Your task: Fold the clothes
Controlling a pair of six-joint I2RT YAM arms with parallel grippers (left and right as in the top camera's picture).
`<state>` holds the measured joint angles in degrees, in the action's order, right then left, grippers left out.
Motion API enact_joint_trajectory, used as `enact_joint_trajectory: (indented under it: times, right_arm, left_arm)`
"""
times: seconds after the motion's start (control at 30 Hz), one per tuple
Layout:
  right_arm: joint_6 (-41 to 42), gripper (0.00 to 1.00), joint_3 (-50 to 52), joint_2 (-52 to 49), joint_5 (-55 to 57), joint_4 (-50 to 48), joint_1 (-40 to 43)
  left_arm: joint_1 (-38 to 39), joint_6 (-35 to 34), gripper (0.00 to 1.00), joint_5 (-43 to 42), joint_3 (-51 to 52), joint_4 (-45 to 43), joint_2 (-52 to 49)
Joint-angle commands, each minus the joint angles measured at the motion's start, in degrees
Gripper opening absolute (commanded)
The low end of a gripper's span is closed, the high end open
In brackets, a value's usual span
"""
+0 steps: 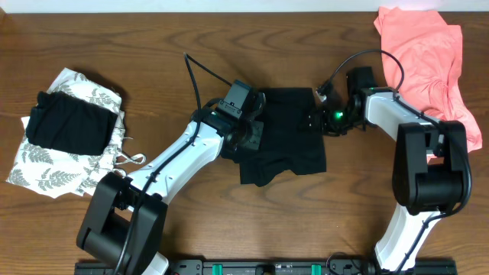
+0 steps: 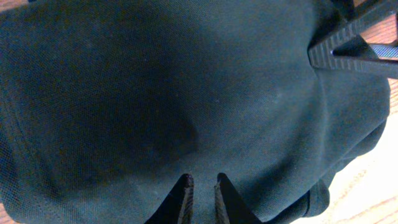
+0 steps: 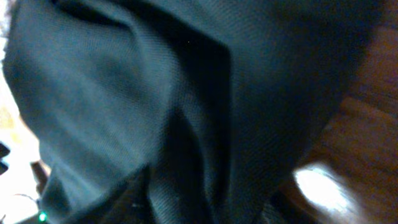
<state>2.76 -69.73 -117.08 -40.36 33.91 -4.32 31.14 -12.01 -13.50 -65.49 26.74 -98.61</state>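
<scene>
Black knit-fabric shirt [image 1: 290, 145] lying crumpled at ctr of brown wooden worktop [image 1: 153, 46]. L end effector [image 2: 202, 190] above shirt's 9 o'clock side, fingers nearly pressed together, slim gap. R end effector [image 1: 325, 116] at its 2 o'clock edge; about half open; closing or not, can't tell, view blurred. Salmon-pink garment [image 1: 428, 53] at 2 o'clock; folded black garment [image 1: 65, 122] atop white leaf-print cloth [image 1: 46, 164] at 9 o'clock.

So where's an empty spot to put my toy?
Bare wood along the top edge, between the leaf-print pile and the pink cloth. More near the bottom, between the left arm and right arm. It's crowded in the middle, round the black shirt.
</scene>
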Motion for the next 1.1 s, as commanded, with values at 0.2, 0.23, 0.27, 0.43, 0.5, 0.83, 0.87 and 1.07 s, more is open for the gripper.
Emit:
enact_joint_trajectory:
  times: [0.2,0.23,0.27,0.43,0.5,0.83,0.87,1.07]
  right_arm:
    - [-0.3,0.01,1.2,3.3,6.2,3.3,4.4]
    - [-0.3,0.01,1.2,4.6,7.8,4.2,5.2]
    - [-0.3,0.01,1.2,6.1,9.7,5.1,6.1]
    - [-0.3,0.01,-0.2,14.4,19.8,9.7,9.6]
    - [-0.3,0.01,-1.2,17.3,20.9,10.6,9.7]
    - [0.0,0.01,-5.3,21.5,21.5,10.8,-0.2]
    - [0.0,0.01,-5.3,21.5,23.3,10.7,-1.6]
    - [2.4,0.01,-5.4,21.5,32.7,12.1,-4.5]
  left_arm:
    - [-0.2,0.1,0.14,0.5,0.0,0.2,-0.4]
    - [-0.2,0.1,0.15,0.5,0.0,0.2,-0.4]
    - [-0.2,0.1,0.15,0.5,0.0,0.2,-0.4]
    - [-0.2,0.1,0.14,0.5,0.0,0.2,-0.4]
    - [-0.2,0.1,0.14,0.5,0.0,0.2,-0.4]
    - [-1.2,0.0,0.08,0.7,0.0,2.6,1.3]
    - [-1.7,-0.2,0.08,0.7,0.0,3.0,2.2]
    - [-2.7,-1.9,0.09,-5.7,0.0,-0.6,8.0]
